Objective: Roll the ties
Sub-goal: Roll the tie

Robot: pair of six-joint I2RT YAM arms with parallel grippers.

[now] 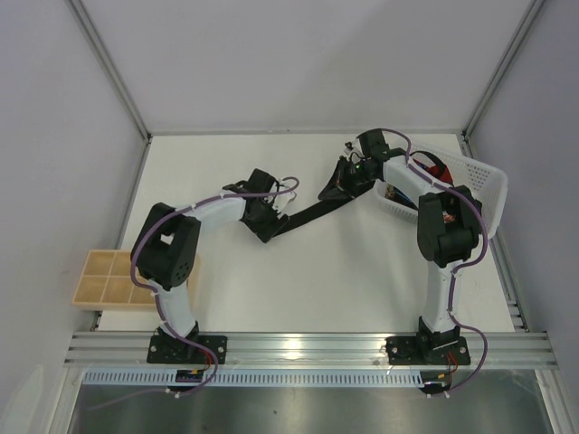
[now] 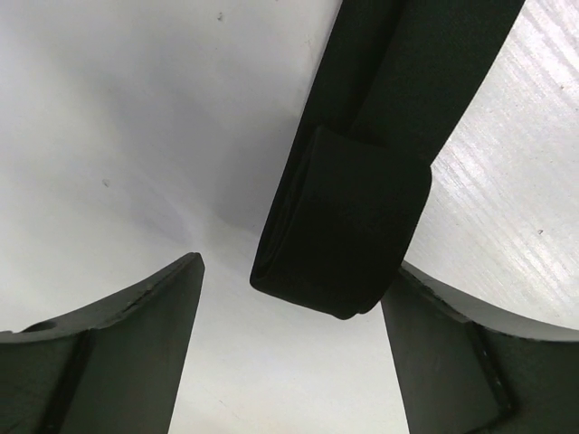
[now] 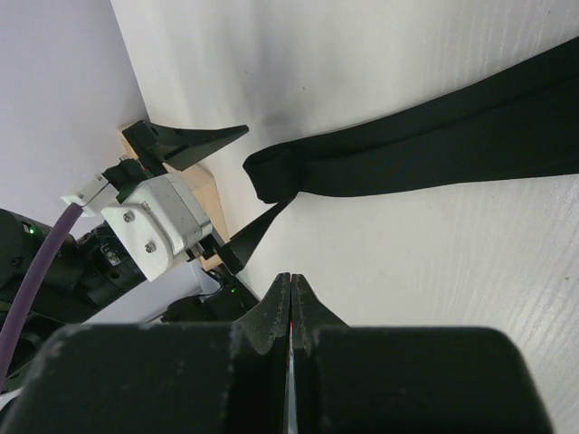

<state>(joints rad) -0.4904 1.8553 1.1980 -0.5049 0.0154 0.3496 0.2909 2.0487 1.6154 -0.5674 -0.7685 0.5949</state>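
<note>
Arms (image 1: 217, 210) low: left tool (image 2: 297, 271) wide astride rolled black tie (image 2: 348, 217), right tool (image 3: 291, 291) closed, empty.

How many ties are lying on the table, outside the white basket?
1. The black tie lies across the middle of the table, its left end partly rolled. More ties may be hidden in the white basket at the right, where red fabric shows.
</note>
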